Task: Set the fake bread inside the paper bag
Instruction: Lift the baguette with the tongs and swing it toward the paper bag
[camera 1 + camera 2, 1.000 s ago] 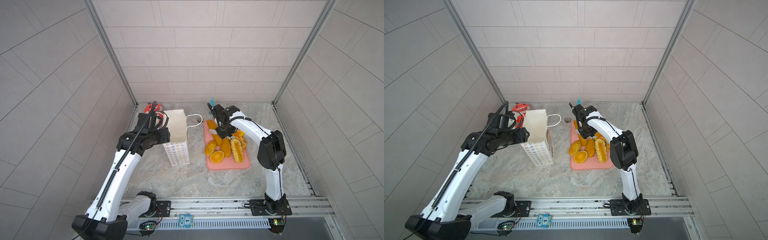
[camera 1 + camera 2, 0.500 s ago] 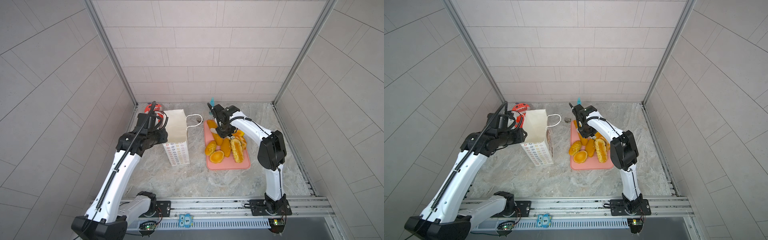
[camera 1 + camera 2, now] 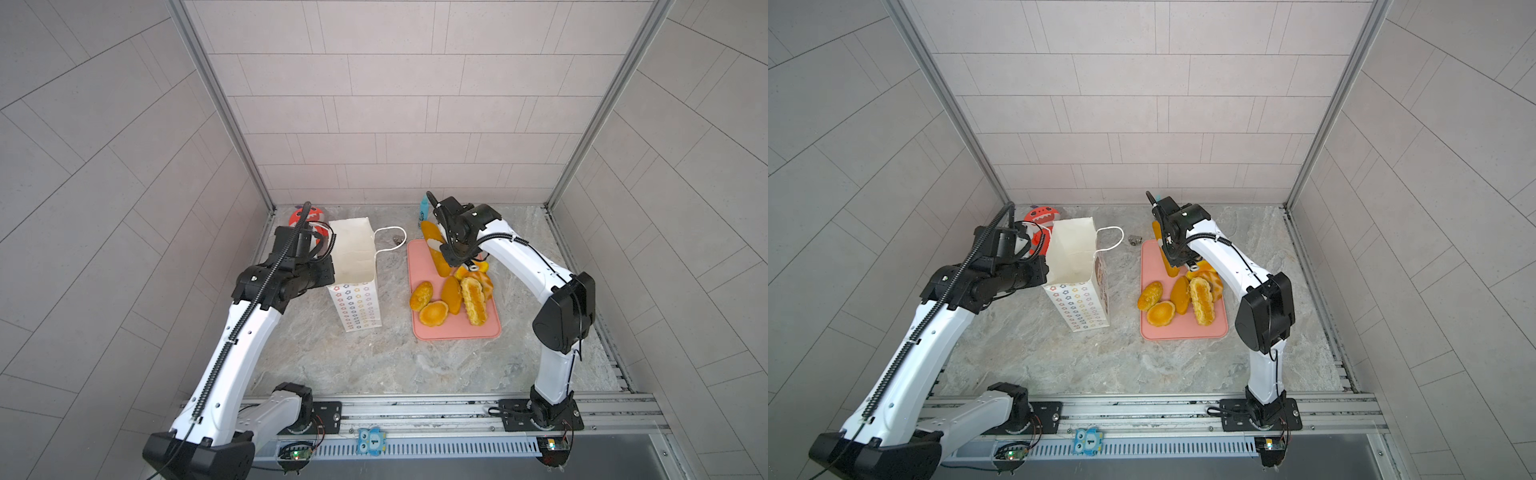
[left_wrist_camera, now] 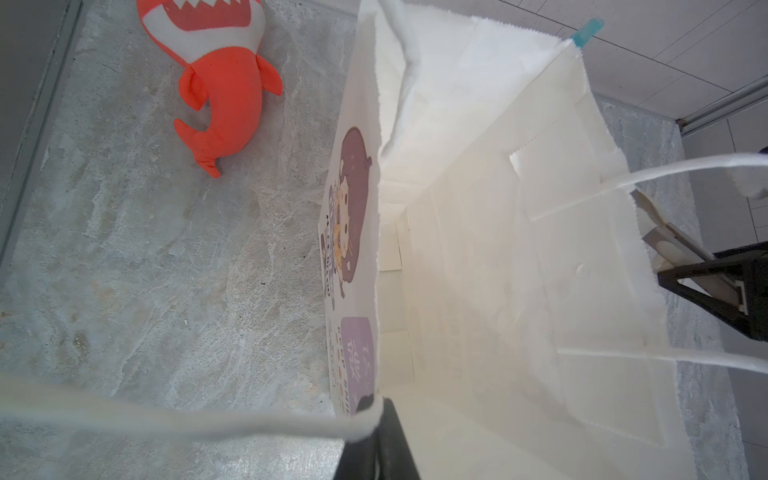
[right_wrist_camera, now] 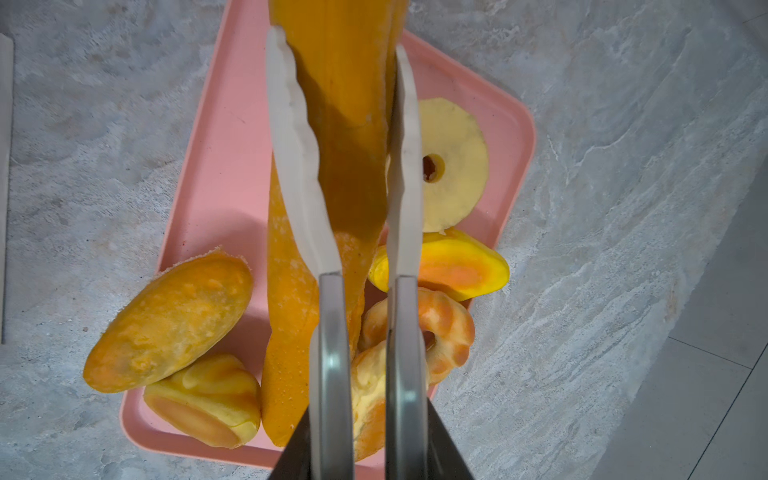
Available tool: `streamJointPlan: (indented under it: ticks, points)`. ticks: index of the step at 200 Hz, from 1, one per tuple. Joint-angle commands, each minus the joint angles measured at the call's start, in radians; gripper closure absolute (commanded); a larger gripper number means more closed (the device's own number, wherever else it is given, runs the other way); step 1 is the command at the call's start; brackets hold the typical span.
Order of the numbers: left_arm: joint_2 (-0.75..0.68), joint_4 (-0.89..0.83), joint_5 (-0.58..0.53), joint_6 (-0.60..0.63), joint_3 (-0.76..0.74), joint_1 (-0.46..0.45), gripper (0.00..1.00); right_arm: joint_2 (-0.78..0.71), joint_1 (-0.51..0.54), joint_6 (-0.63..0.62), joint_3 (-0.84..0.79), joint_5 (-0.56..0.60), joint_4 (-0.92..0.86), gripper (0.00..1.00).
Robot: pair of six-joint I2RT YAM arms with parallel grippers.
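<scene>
The white paper bag [image 3: 353, 253] [image 3: 1071, 249] stands upright and open, and its inside shows nothing in it [image 4: 478, 208]. My left gripper [image 3: 329, 268] [image 3: 1044, 266] [image 4: 380, 415] is shut on the bag's left rim, next to a cord handle. The fake bread lies on the pink tray [image 3: 457, 332] [image 3: 1183, 332] [image 5: 220, 124]. Among it are a round bun [image 3: 433, 313], a braided piece [image 3: 473, 301] and a pale ring [image 5: 453, 166]. My right gripper [image 3: 451, 253] [image 3: 1177, 257] [image 5: 336, 45] is shut on the long loaf [image 3: 432, 243] [image 3: 1170, 268], a white finger pressing each side.
A red plush shark [image 3: 309, 216] [image 3: 1040, 216] [image 4: 224, 83] lies behind the bag by the left wall. A blue bottle [image 3: 424, 210] stands at the back wall. A small metal object [image 3: 398, 239] [image 3: 1133, 240] lies between bag and tray.
My left gripper's jaws have closed onto the bag's rim. The right jaws have narrowed onto the long loaf. The right arm has moved up and back, lifting the loaf; the left arm has hardly moved.
</scene>
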Motion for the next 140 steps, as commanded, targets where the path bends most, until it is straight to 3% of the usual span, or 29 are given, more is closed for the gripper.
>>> streamJointPlan:
  ticks: [1, 140]
  points:
    - [-0.02, 0.011, 0.009, -0.003, -0.011, 0.006, 0.93, -0.076, -0.005, 0.021, -0.004, 0.02, 0.007, 0.69]
    - [-0.036, 0.018, 0.026, -0.001, -0.022, 0.006, 0.92, -0.397, -0.01, 0.046, -0.116, -0.066, 0.188, 0.7]
